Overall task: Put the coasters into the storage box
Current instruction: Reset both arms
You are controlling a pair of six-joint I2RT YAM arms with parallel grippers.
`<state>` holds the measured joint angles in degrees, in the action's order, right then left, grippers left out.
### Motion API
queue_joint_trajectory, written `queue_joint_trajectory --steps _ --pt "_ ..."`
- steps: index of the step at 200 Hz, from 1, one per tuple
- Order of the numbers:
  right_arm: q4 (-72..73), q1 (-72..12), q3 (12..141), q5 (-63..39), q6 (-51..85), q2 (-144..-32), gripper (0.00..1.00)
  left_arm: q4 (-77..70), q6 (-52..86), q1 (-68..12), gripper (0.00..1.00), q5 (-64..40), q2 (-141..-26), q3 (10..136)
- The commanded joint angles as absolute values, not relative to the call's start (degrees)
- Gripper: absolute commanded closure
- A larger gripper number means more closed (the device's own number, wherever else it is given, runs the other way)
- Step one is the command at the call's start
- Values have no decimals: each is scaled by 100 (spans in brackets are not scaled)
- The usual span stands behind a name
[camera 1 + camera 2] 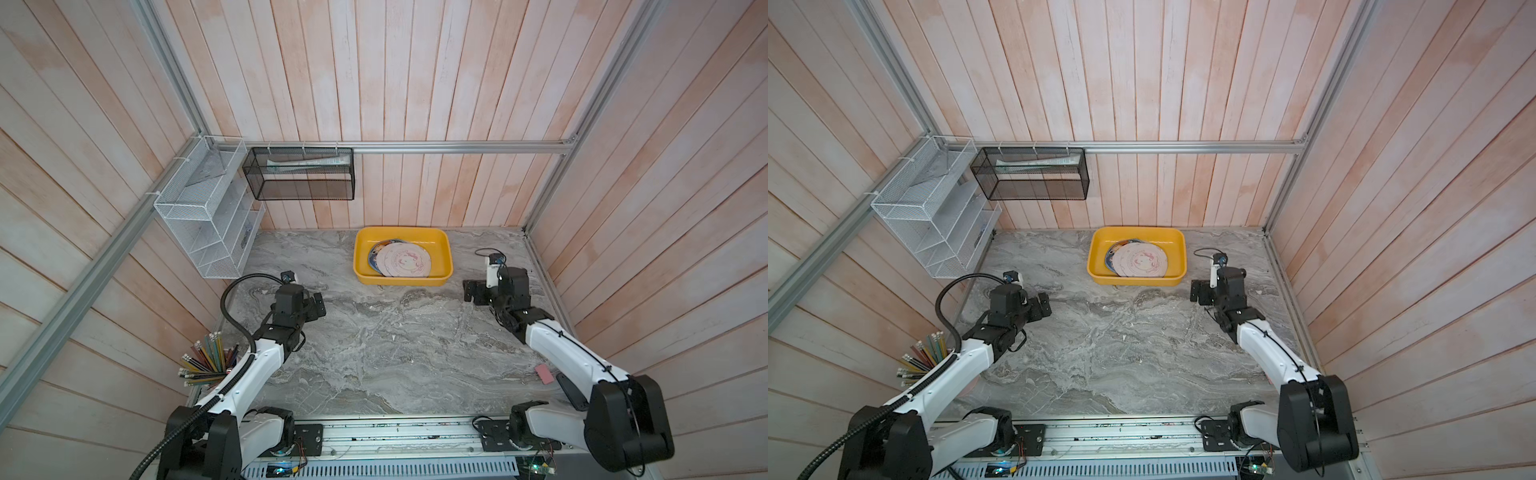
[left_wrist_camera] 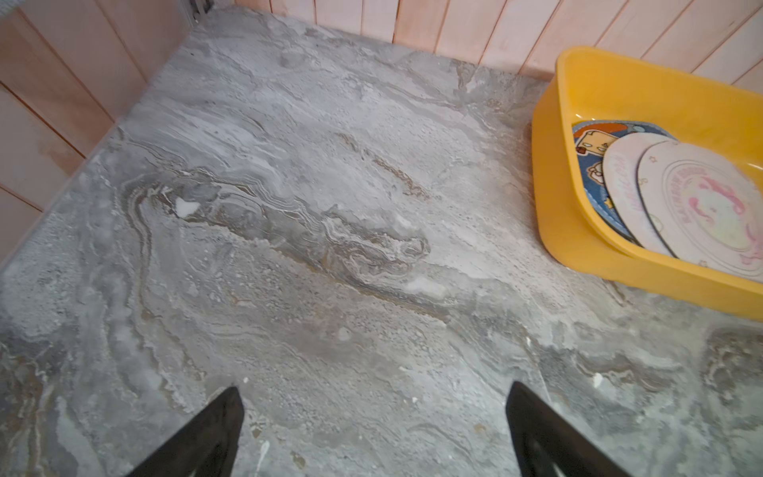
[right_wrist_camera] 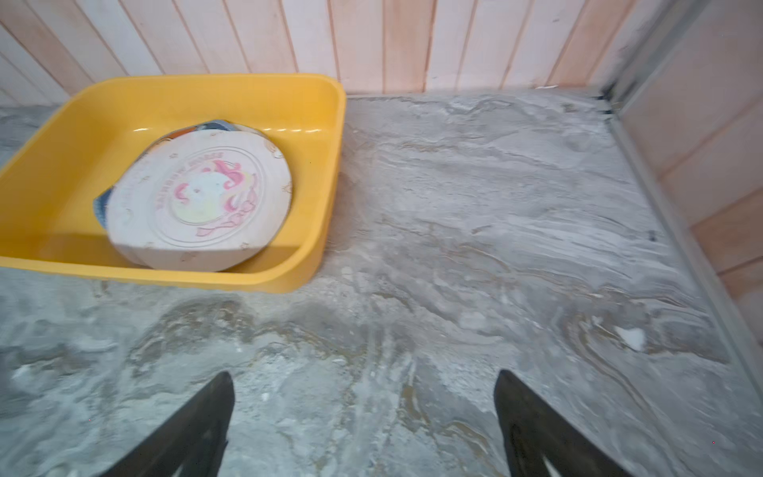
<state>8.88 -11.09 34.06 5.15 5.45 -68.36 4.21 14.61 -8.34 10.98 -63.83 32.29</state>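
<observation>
Round printed coasters (image 1: 405,259) lying in yellow plastic storage box (image 1: 360,249); left end effector (image 2: 373,396), right end effector (image 3: 365,384) hanging released, empty.

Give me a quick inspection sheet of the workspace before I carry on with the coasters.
Surface: grey marbled tabletop, no coasters seen lying on it.
Job's things: coasters stacked inside the yellow storage box, cream one on top, dark blue one beneath.
Clutter: pencil cup by left arm; small pink block by right arm.
Grippers: left gripper open, empty; right gripper open, empty; both short of the box.
Cables: black corrugated hose along left arm; thin loop at right wrist camera.
Surroundings: white wire rack and black mesh basket on plank walls.
</observation>
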Motion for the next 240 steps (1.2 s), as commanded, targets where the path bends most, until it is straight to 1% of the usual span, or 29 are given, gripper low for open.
queue_joint_trajectory --steps 1,22,38,72,135,153,175,190,204,225,240 --pt "2502 -895 2730 1235 115 -6637 2 -837 863 -651 0 1219 -6205 2776" --pt "3050 -594 2360 1069 201 -6681 2 -1691 521 -500 0 1235 -6204 2369" --pt "3720 -533 2133 1066 121 -6839 2 -2501 361 -336 0 1169 -6276 2054" --pt "4966 -371 1917 972 -35 -7525 2 -3703 296 -39 0 910 -6744 1802" --pt "7315 -93 1198 433 -105 -8421 2 -6037 274 99 0 643 -7981 1433" --pt "7946 -82 1044 395 -140 -8796 2 -6525 245 105 0 539 -8460 1438" --pt "8449 -84 882 396 -155 -9045 2 -7162 287 104 0 663 -9009 1381" --pt "8356 -92 905 388 -149 -9016 2 -6748 316 101 0 628 -8871 1474" --pt "8284 -85 938 415 -132 -9009 2 -7143 273 101 0 634 -8988 1385" --pt "8285 -88 940 425 -127 -9009 2 -7254 302 105 1 725 -8982 1326" --pt "8299 -88 933 428 -123 -9009 2 -7012 312 18 0 932 -8969 1416"
